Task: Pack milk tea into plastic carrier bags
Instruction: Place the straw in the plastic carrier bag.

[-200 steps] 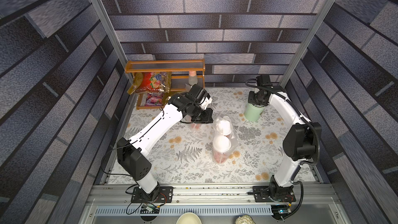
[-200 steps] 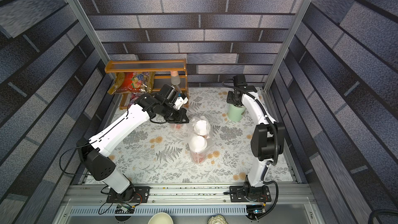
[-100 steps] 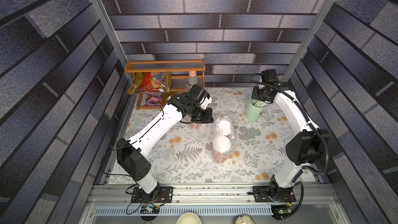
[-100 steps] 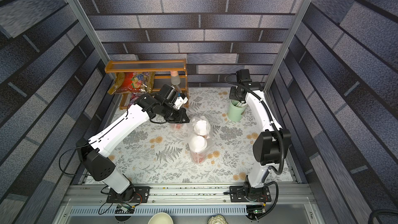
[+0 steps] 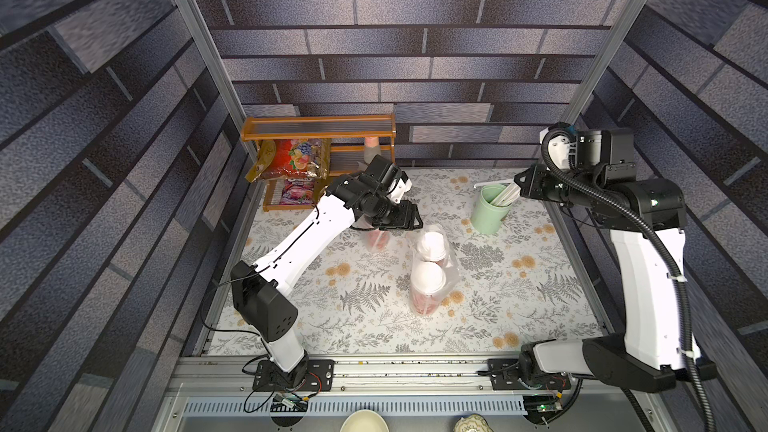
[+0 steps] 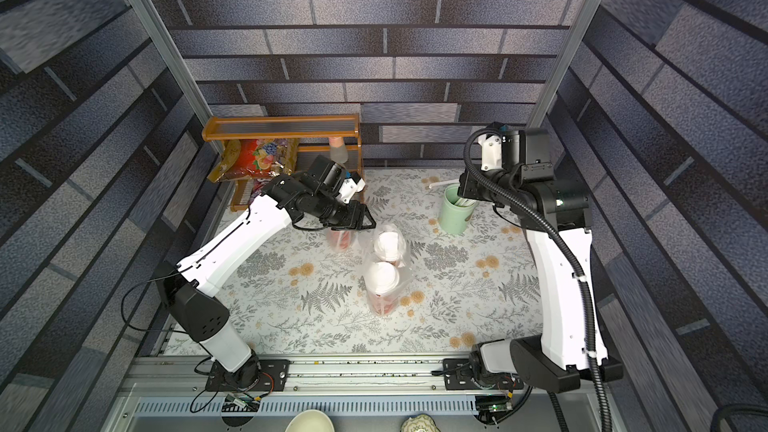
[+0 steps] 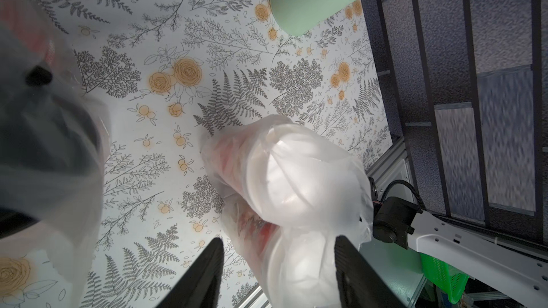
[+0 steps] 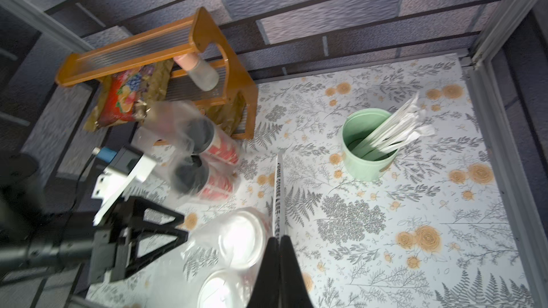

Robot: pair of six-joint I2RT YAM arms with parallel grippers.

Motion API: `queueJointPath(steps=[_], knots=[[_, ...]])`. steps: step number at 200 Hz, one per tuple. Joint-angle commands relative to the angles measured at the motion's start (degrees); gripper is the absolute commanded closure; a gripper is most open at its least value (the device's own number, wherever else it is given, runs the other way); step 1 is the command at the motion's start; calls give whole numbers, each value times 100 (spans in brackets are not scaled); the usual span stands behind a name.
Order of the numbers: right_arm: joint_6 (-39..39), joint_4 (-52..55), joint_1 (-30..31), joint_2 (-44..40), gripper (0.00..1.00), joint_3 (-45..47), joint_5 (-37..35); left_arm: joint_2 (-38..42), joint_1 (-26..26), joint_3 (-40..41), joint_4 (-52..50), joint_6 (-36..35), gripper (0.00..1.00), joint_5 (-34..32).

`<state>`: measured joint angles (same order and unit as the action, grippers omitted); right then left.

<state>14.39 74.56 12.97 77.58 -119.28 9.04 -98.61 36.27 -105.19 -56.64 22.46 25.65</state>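
Nearest me, mid-table, a plastic carrier bag (image 5: 452, 280) holds the two white-lidded milk tea cups (image 5: 429, 274), lids up. At 11 o'clock from them a second bag (image 8: 166, 119) wraps the two black-lidded cups (image 8: 204, 161); my left gripper (image 7: 278, 238) hangs over them, jaws spread, gripping nothing. Out at 1 o'clock my right gripper (image 8: 278, 240) pinches a wrapped straw (image 8: 279, 191), near the green straw cup (image 8: 367, 155). Farthest, at 11 o'clock, the wooden shelf (image 5: 318, 124) carries snack packets (image 5: 291, 157).
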Motion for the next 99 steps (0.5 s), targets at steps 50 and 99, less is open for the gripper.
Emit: queueJointPath(steps=[50,99], knots=[[200,1062,697,-355,100,306,1480,-965,472,-1637,-1734,-1224,27,-287],[29,1275,954,-199,100,415,912,-1165,612,-1979,-2186,-1598,36,-830]])
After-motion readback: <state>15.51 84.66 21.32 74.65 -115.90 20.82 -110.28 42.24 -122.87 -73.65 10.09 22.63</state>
